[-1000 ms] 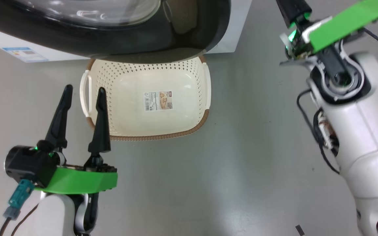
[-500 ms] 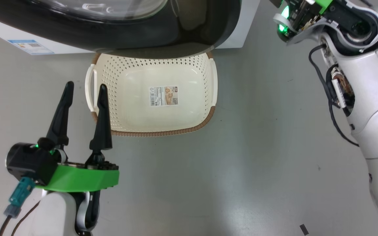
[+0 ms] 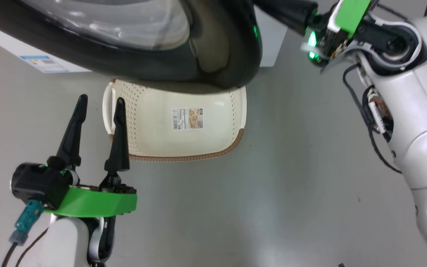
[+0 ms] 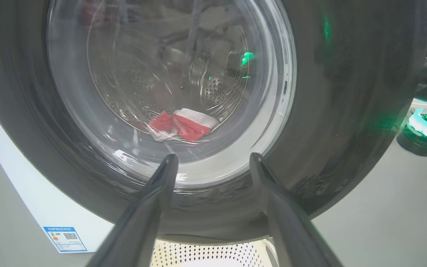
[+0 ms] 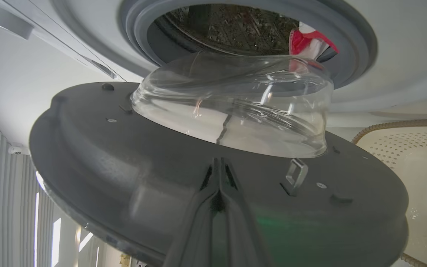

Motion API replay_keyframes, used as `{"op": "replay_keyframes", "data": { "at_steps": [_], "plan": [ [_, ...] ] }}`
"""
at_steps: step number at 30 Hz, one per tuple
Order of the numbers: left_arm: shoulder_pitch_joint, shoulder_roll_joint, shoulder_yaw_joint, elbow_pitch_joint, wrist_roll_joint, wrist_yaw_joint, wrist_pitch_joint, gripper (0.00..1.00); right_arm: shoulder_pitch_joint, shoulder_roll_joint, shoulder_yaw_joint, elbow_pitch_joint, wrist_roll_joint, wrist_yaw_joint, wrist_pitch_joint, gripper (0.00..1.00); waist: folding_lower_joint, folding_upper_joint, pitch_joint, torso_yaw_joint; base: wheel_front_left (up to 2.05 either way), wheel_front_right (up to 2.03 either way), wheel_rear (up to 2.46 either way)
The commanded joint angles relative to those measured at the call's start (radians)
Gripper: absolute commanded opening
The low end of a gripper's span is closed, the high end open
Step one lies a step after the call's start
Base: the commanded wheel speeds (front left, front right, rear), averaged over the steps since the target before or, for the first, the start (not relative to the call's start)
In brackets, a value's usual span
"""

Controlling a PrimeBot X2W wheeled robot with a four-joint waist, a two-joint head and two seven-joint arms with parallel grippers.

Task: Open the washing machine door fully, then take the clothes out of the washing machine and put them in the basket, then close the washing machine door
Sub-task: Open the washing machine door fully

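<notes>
Right gripper (image 5: 219,163), pinched shut, presses against the inner face of the washing machine door (image 5: 98,148); left gripper (image 3: 100,101) gapes wide before its outer face. Clothes (image 5: 304,39) lie behind the door; a slip could let it swing back.

**Washing machine door** (image 3: 124,63): round, with a glossy black rim and a clear glass bowl (image 5: 235,111) at its centre. It is swung partly open, the bowl just in front of the grey rubber ring (image 5: 358,44) of the white washing machine (image 5: 402,66).

**Clothes** (image 4: 184,126): red with white trim, lying low in the perforated steel drum (image 5: 235,26).

**Basket** (image 3: 191,157): cream, brown-rimmed, on the floor (image 3: 291,185) before the machine, its far end under the door. It has a sticker (image 3: 187,118) inside.
</notes>
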Motion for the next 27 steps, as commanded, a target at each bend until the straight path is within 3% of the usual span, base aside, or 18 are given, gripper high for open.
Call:
{"op": "replay_keyframes", "data": {
  "at_steps": [1,27],
  "plan": [
    [0.013,0.023,0.028,-0.019,-0.006,0.01,-0.005,1.0,0.025,0.032,0.011,-0.032,-0.012,0.008,0.01,0.0,0.0,0.0,-0.018,0.006,0.0,0.0,0.0],
    [0.094,0.022,0.026,0.047,-0.03,0.031,-0.005,1.0,0.27,0.06,0.07,-0.07,-0.035,0.008,0.081,0.0,0.0,0.0,-0.204,0.105,0.0,0.0,0.0]
  ]
}}
